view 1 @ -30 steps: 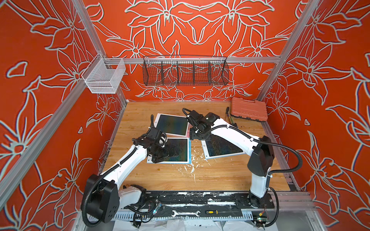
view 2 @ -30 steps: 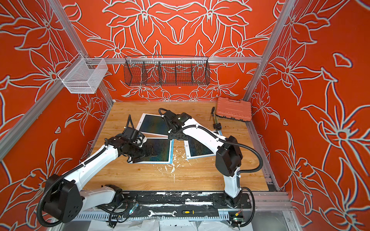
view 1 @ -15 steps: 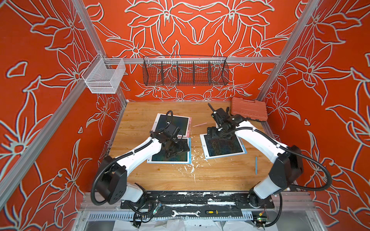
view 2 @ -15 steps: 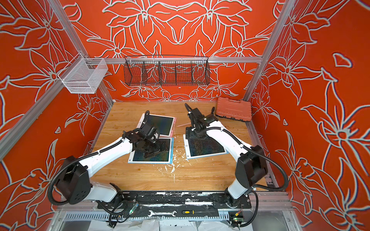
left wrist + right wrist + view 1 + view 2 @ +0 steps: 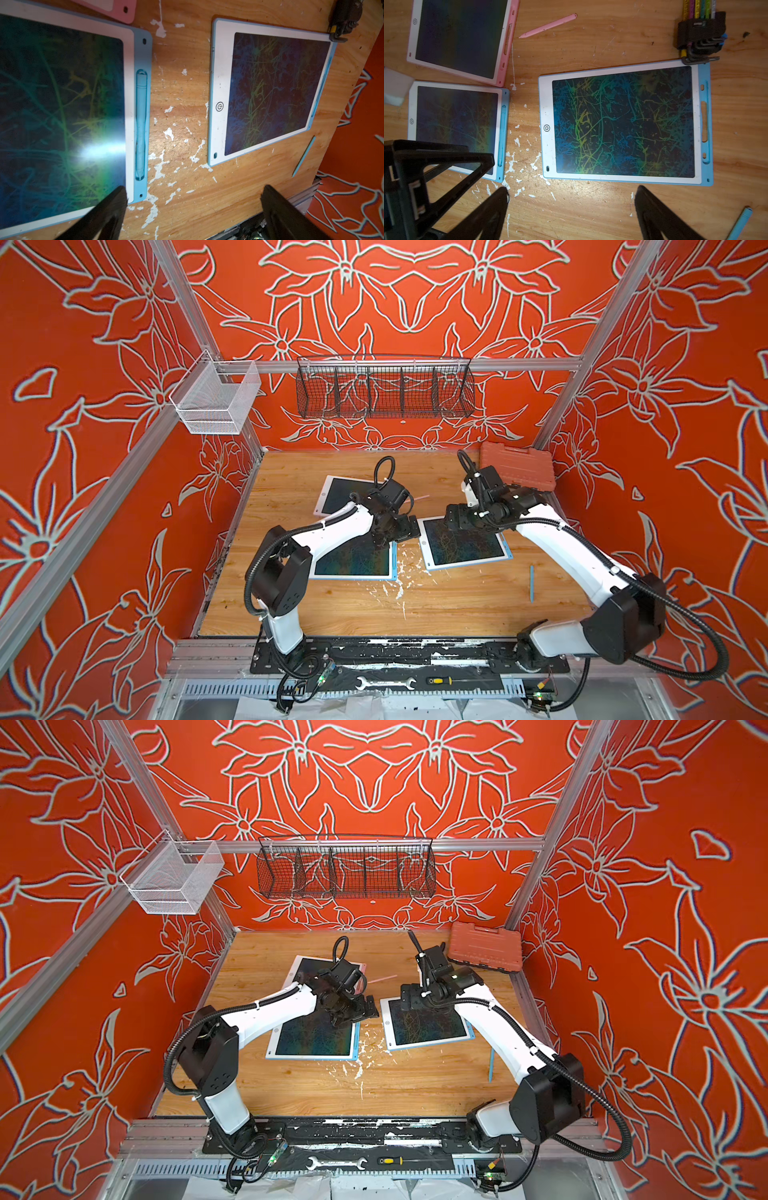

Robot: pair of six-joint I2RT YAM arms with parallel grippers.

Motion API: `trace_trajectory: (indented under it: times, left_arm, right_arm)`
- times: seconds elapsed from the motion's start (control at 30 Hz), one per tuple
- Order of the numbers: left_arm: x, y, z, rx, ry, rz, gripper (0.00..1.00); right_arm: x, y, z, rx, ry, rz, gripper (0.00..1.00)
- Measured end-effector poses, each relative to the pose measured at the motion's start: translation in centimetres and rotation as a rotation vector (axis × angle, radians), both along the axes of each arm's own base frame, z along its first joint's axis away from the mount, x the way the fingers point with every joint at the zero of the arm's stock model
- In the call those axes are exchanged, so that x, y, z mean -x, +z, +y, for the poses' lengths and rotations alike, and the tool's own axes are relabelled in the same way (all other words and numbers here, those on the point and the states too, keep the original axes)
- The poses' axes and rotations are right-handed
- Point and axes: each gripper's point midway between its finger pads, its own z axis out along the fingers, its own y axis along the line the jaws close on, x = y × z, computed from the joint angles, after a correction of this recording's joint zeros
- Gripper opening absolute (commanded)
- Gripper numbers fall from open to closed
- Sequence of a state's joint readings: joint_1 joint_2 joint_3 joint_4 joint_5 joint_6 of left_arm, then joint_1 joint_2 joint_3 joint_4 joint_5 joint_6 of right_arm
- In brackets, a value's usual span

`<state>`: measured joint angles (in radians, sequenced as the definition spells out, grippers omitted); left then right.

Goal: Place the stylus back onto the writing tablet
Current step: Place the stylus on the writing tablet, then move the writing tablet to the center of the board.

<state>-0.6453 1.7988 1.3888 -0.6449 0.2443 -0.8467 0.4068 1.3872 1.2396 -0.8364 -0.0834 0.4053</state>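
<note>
Three writing tablets lie on the wooden table. The left blue tablet point(image 5: 353, 560) point(image 5: 62, 104) has a blue stylus point(image 5: 141, 124) seated in its side slot. The right blue tablet point(image 5: 465, 547) point(image 5: 623, 124) has an empty slot point(image 5: 705, 122). A loose blue stylus point(image 5: 531, 583) point(image 5: 740, 223) lies on the wood to its right. A loose pink stylus point(image 5: 417, 498) point(image 5: 548, 26) lies beside the pink tablet point(image 5: 338, 495) point(image 5: 460, 37). My left gripper point(image 5: 405, 529) point(image 5: 193, 199) hangs open between the blue tablets. My right gripper point(image 5: 457, 520) point(image 5: 571, 193) hangs open over the right tablet's far left corner. Both are empty.
A red tool case point(image 5: 517, 466) lies at the back right. A hex key set point(image 5: 699, 35) rests against the right tablet's far corner. White paint flecks point(image 5: 399, 576) mark the wood between the blue tablets. Wire baskets point(image 5: 384, 387) hang on the back wall.
Both arms swung to the right. My left gripper crossed the left blue tablet to its right edge. My right gripper left the pink tablet's side, moved over the right tablet and opened wider.
</note>
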Motion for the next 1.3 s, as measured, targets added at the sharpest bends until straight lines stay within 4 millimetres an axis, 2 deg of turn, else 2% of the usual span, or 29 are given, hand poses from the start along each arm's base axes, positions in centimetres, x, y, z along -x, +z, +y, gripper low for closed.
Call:
trace_trajectory:
  times: [0.3, 0.47, 1.0, 1.17, 1.3]
  left_arm:
    - [-1.0, -1.5, -3.3, -0.012, -0.013, 0.009, 0.99]
    - [-1.6, -1.7, -4.8, -0.012, -0.024, 0.004, 0.99]
    - [-1.6, -4.5, -4.9, -0.060, -0.036, 0.053, 0.99]
    - [-1.5, -5.4, -4.8, -0.075, -0.035, 0.066, 0.99]
    - [-1.7, -5.7, -4.5, -0.088, -0.029, 0.064, 0.99]
  right_arm:
    - [-0.8, 0.0, -3.9, 0.019, -0.037, -0.017, 0.97]
    - [-0.5, 0.2, -3.8, 0.008, -0.019, -0.025, 0.97]
    - [-0.3, -0.5, -4.1, -0.020, -0.025, -0.001, 0.97]
    - [-0.6, -1.2, -3.8, -0.023, -0.019, 0.028, 0.97]
    - [-1.2, -0.9, -3.5, -0.030, -0.016, 0.024, 0.97]
